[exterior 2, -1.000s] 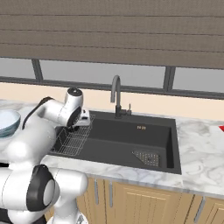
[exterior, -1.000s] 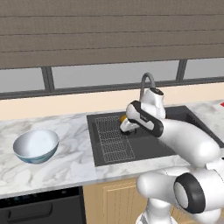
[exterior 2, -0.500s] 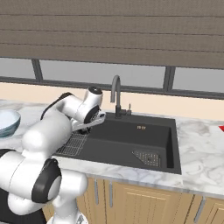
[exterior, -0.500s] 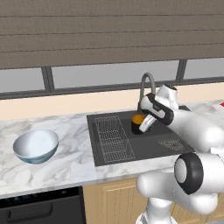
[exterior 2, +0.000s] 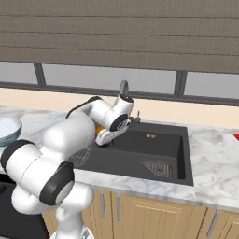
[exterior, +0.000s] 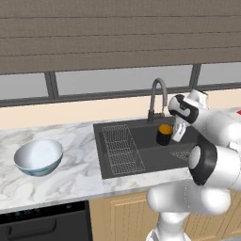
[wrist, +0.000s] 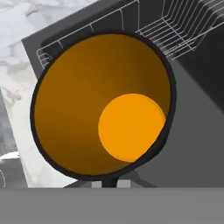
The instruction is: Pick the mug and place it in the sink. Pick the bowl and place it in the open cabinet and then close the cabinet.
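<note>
mug [exterior: 164, 134] over sink [exterior: 141, 162], bowl [exterior: 38, 156] left

The mug [exterior: 164, 134] in the pincer [exterior: 175, 133] has a matt black outside and a smooth, evenly orange inside [wrist: 105, 109]. Beneath it the sink [exterior: 146, 160] is dull dark grey, with a thin bright wire rack [exterior: 122, 149] beside the pincer. The counter [exterior: 75, 176] around is polished white marble with grey veins. Well off to the pincer's side, the bowl [exterior: 38, 156] looks like glossy glazed ceramic.
</note>
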Available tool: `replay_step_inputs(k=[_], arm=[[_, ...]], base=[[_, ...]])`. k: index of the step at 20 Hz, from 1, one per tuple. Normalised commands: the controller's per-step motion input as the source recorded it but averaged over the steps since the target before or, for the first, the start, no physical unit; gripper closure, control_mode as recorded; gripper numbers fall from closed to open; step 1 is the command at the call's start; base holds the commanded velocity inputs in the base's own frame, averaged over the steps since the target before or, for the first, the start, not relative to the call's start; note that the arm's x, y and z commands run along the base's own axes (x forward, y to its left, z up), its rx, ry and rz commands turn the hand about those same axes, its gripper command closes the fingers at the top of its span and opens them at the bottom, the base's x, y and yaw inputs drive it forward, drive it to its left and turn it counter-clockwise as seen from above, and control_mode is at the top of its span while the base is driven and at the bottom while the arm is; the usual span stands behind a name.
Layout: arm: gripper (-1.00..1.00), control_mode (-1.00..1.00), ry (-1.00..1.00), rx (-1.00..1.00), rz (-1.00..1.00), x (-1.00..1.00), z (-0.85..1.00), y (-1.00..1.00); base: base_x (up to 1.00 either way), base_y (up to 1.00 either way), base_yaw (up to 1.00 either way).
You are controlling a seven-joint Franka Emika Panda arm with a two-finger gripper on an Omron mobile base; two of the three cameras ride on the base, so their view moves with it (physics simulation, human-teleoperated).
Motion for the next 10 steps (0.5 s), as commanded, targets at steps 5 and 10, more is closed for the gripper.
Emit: replay_step_inputs(k=[5, 10], arm=[[1.00, -1.00, 0.00, 0.00, 0.15, 0.12, -0.10, -0.68], [1.00, -1.00, -0.02, 0.00, 0.06, 0.25, -0.21, -0.51]], base=[[0.00, 0.00, 0.00], [0.00, 0.00, 0.00]])
